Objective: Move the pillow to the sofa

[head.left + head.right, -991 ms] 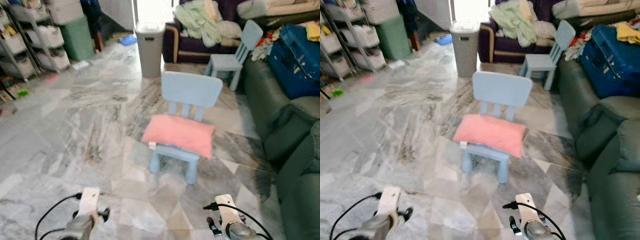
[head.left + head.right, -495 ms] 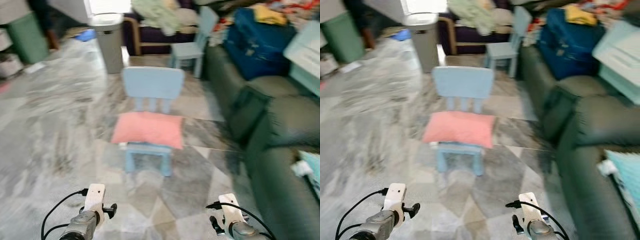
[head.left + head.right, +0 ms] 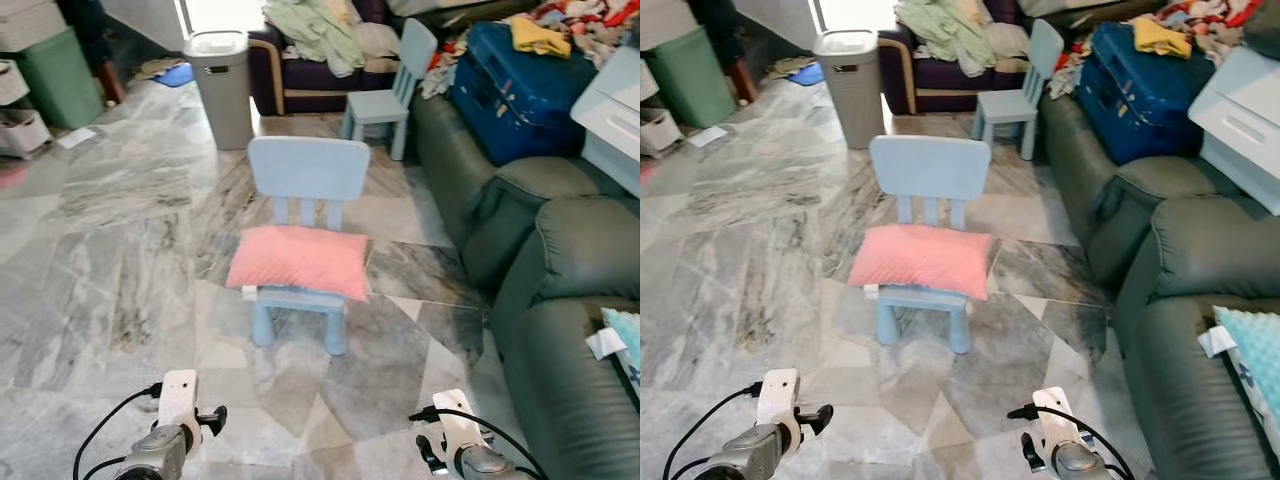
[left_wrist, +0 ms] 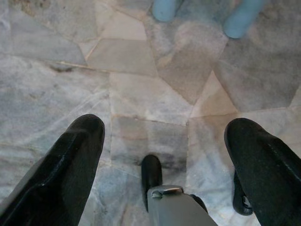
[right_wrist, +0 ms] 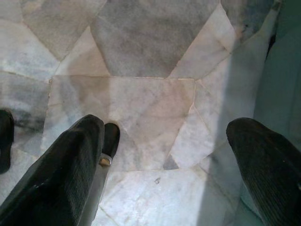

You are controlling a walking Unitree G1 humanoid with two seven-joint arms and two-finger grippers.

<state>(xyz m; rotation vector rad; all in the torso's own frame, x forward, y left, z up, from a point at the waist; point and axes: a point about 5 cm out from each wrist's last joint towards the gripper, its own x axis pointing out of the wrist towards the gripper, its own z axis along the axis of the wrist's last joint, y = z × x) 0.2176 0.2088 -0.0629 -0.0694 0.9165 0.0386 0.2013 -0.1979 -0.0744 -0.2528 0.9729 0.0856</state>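
The pillow (image 3: 299,262) lies untouched on the small blue chair (image 3: 304,240), well short of the sofa (image 3: 560,300), both grippers (image 4: 160,141) (image 5: 164,141) spread and empty.

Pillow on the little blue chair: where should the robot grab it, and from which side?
Probably the two short ends of the pink pillow, one end effector on each, coming from the front. It lies flat across the chair seat, wider than the seat, so both ends overhang free. The chair back blocks the far side. Both end effectors hang low and open.
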